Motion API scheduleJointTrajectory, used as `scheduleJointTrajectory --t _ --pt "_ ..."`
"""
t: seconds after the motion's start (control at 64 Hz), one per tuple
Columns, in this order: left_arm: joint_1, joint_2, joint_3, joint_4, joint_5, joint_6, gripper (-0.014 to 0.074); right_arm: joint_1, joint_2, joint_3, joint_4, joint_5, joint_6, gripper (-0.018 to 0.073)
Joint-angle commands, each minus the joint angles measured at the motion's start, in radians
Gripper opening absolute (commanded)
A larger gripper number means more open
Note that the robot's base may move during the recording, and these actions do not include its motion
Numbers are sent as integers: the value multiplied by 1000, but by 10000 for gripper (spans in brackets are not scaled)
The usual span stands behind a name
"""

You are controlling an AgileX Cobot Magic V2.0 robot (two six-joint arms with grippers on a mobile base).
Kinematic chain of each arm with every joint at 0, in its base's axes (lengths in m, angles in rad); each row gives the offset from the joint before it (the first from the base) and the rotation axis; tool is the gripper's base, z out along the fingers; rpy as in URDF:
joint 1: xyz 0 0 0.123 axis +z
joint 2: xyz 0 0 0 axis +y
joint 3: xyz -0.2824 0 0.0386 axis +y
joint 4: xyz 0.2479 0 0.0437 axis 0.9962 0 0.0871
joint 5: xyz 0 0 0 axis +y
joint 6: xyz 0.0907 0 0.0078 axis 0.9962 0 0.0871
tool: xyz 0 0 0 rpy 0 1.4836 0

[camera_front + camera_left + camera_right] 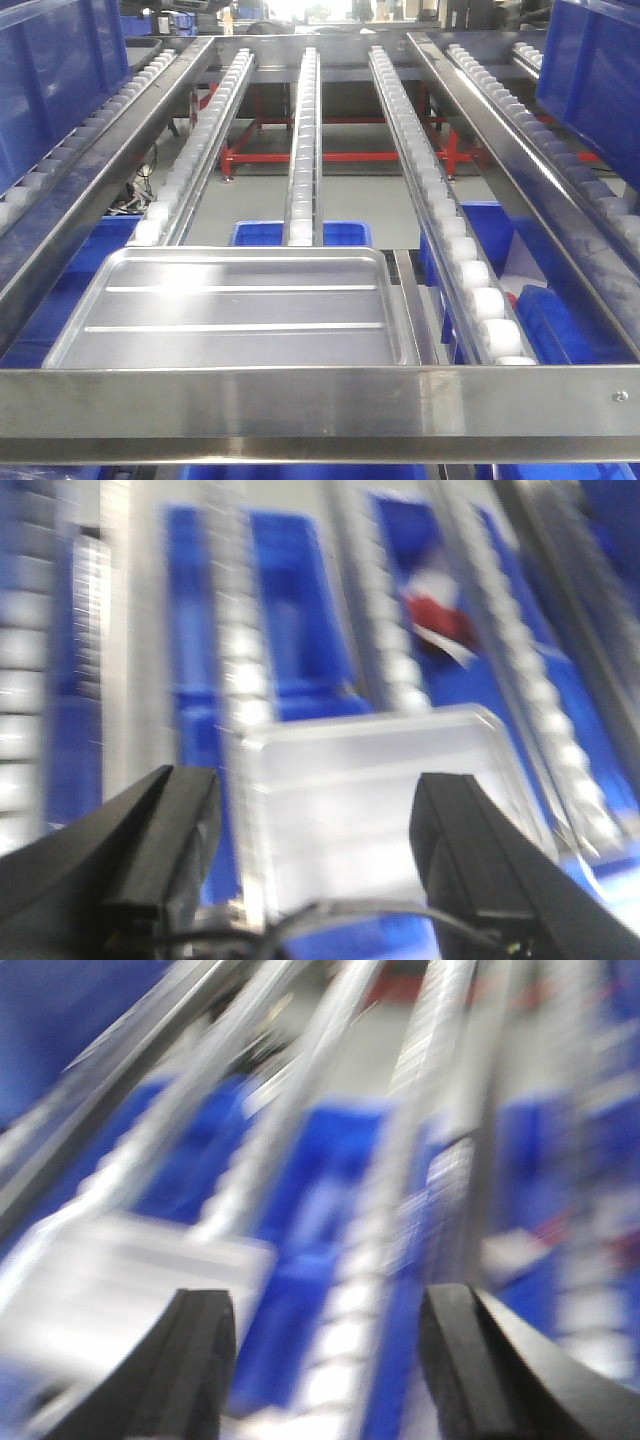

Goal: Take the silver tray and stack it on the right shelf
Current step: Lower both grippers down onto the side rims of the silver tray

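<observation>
Looking along a steel-framed flow rack (303, 150) w/ several long bare lanes of white rollers, running away from a broad silvery front crossbar (320, 400). Flanking it on the right: the right shelf (515, 165), steel-railed w/ its own white roller lane and carrying a big dark-blue plastic crate (600, 80). Showing through the lanes from below: smaller bright-blue plastic bins (345, 233), and farther back a red-painted steel floor frame (350, 156).

Lying flat on the centre rack's left half, just behind the crossbar: the silver tray (240, 310), shiny rectangular steel w/ rounded corners, low rim and two long ridges across its floor. Sitting well apart from the right shelf, not yet on it.

Spreading wide in the left wrist view and gripping nothing: the left gripper (320, 865), black fingers (165, 850) framing the tray (380, 790) beyond them.

Gaping just as wide in the badly motion-blurred right wrist view, also holding nothing: the right gripper (335, 1360), w/ a pale slab, prob. the tray (130, 1280), lower left beyond it.
</observation>
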Motion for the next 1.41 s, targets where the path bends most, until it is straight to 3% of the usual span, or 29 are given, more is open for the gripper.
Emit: scheduleJointTrajectory --t 0.0,0.094,0.203,0.281,0.422,0.5,0.578,0.625,0.687,0.812,0.906,1.39 --pt "-97 35 -38 -30 -61 1 337 86 96 -68 73 -61 -1 528" --pt "-177 83 -38 -25 -67 3 337 183 207 -86 97 -120 -2 528" --pt "-198 149 -38 -69 -99 -6 337 245 334 -98 125 -232 0 528" --pt "-198 200 -49 -75 -98 -6 337 260 431 -163 150 -156 0 528" --pt "-198 309 -132 -52 8 -29 336 259 609 -324 149 70 0 519" --pt "-198 373 -189 68 68 -155 323 259 695 -408 149 134 21 519" --pt "-198 440 -247 252 150 -337 314 255 777 -485 112 175 99 519" --pt "-198 478 -277 337 201 -437 314 254 816 -519 50 202 181 519" --pt "-198 525 -306 396 245 -512 314 254 865 -559 -54 235 295 519" --pt "-200 608 -338 396 240 -539 314 254 939 -611 -246 286 493 519" --pt "-212 665 -347 398 221 -545 314 254 984 -626 -307 297 575 519" --pt "-218 838 -351 450 146 -606 314 255 1124 -626 -302 229 583 519"
